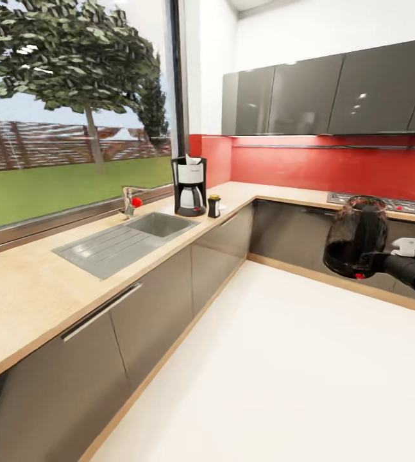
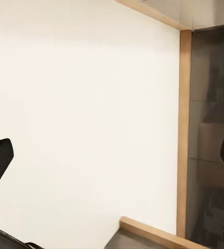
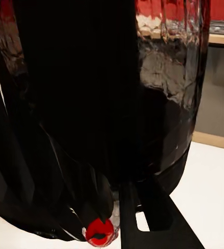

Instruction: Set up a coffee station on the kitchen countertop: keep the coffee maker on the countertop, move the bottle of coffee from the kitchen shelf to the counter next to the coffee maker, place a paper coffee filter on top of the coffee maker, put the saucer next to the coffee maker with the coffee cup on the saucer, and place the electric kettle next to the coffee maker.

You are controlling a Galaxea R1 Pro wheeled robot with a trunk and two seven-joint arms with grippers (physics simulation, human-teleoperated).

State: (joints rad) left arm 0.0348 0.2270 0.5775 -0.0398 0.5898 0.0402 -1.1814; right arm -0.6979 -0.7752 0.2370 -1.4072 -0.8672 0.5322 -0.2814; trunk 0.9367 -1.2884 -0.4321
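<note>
holding the electric kettle (image 1: 355, 236) aloft, right tool (image 1: 387, 256) (floor below).

The electric kettle (image 1: 355, 236) I carry is dark, glossy see-through glass (its switch (image 3: 99, 231) shiny red plastic), while at ten o'clock lies the kitchen countertop (image 1: 27, 295), matt light wood-grain around a brushed steel sink (image 1: 127, 240).

Legible text, brands, numbers, signs: none. Coffee maker (image 1: 189, 186) on the countertop (image 1: 34, 289): white front panel carries a faint dark line of marking, too small to read. Coffee jar (image 1: 214, 206) just beside it: label too small to make out; kettle (image 1: 356, 236): one red switch near its base, unmarked.
</note>
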